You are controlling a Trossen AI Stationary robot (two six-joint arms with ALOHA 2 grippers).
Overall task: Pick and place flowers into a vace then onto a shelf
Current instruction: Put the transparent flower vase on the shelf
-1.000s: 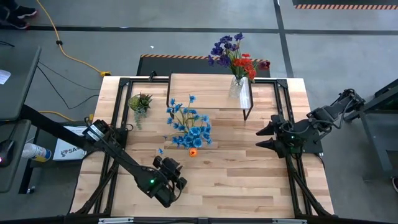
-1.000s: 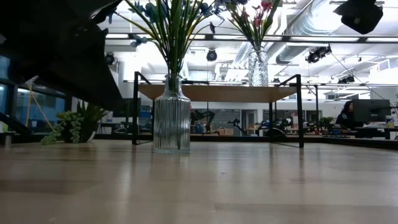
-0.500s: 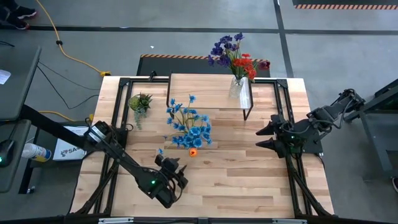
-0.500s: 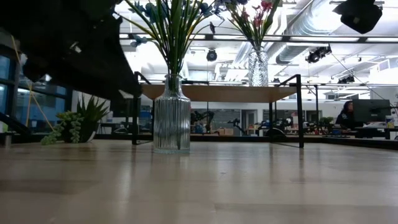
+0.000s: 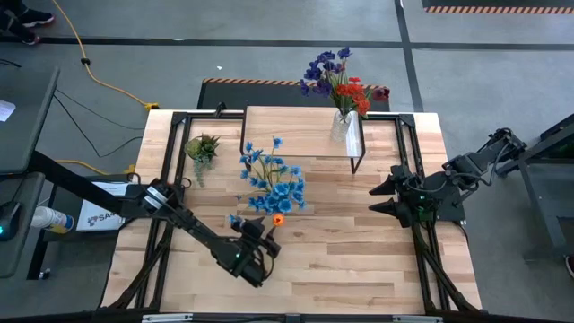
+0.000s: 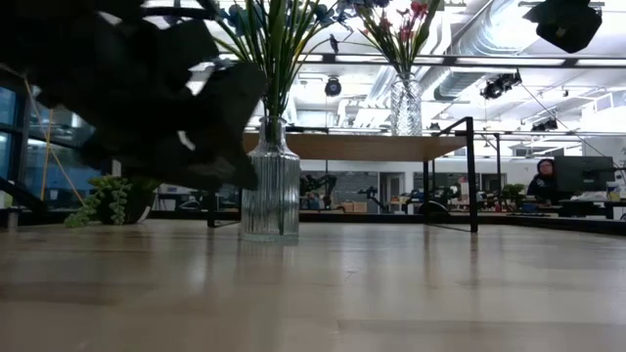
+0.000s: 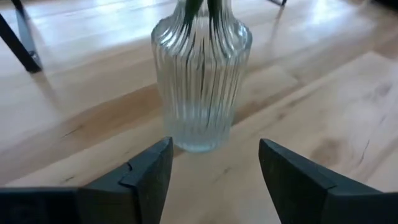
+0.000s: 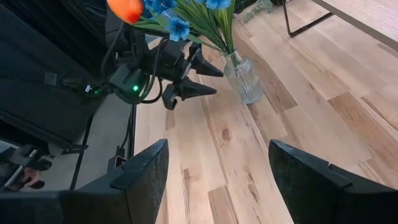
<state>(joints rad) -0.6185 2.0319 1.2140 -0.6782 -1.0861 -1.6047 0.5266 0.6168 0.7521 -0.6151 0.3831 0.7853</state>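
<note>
Since a second ago the left gripper [image 5: 267,235] has been brought forward across the table [image 5: 359,260] toward the near vase [image 7: 200,74], and its jaws have been spread; they now stand open with the glass just ahead of them, not yet between them.

The blue flowers [image 5: 273,184], with one orange bloom, are already standing in this vase on the table, short of the shelf [image 5: 296,133]. The red and purple flowers [image 5: 341,81] are seen in a second vase [image 5: 343,126] on the shelf.

The ribbed glass is judged to be stiff, slippery and breakable, and top-heavy with the long stems, so a hold low on the body is advised.

Counted: two vases, two bunches, one shelf, one small potted plant [image 5: 202,148].

The right gripper [image 5: 381,197] waits at the right edge of the table, jaws wide and empty.
</note>
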